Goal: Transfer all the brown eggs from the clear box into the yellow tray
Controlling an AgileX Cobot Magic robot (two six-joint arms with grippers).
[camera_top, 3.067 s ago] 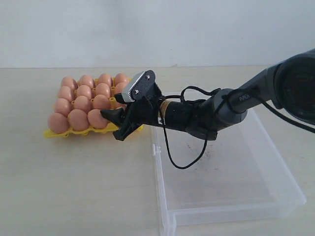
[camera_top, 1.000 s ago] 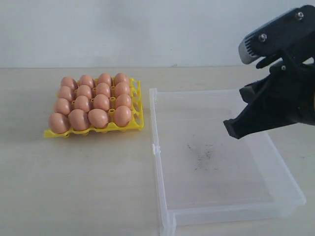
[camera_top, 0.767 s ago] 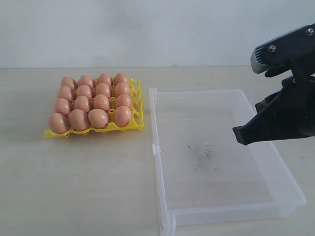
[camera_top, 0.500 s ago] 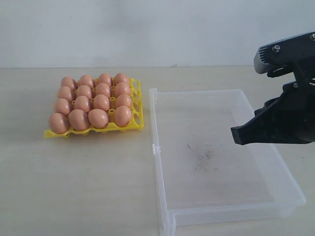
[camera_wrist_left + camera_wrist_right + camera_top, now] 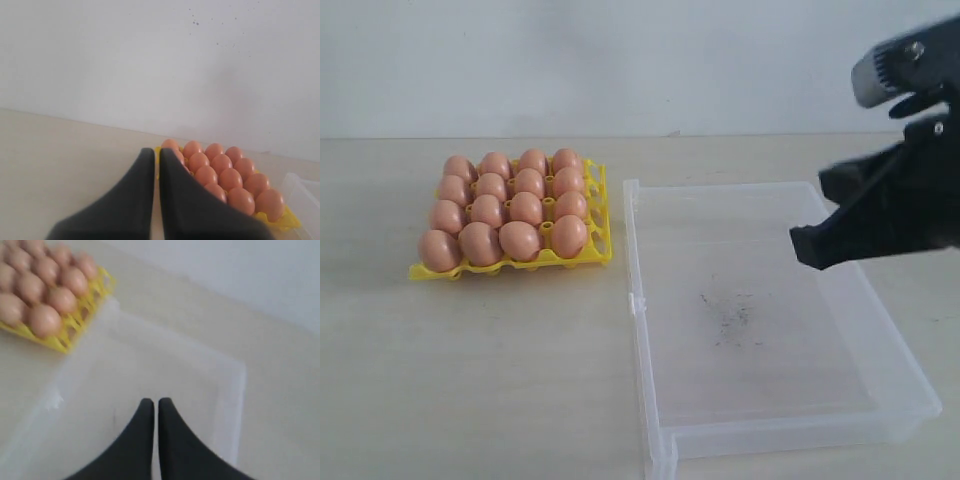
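Observation:
Several brown eggs fill the yellow tray at the left of the table; they also show in the left wrist view as eggs on the tray and in the right wrist view as eggs on the tray. The clear box lies to the right and holds no eggs; its floor carries dark scuffs. My right gripper hangs above the box's right part, shut and holding nothing. My left gripper is shut and holds nothing; it is out of the exterior view.
The pale wooden table runs around both containers. A white wall stands behind. The box's near left corner reaches almost to the table's front.
The right arm pulled back from the tray to the right side and now hangs over the box's right part, shifting slightly upward and right. Eggs, tray and box stayed put.

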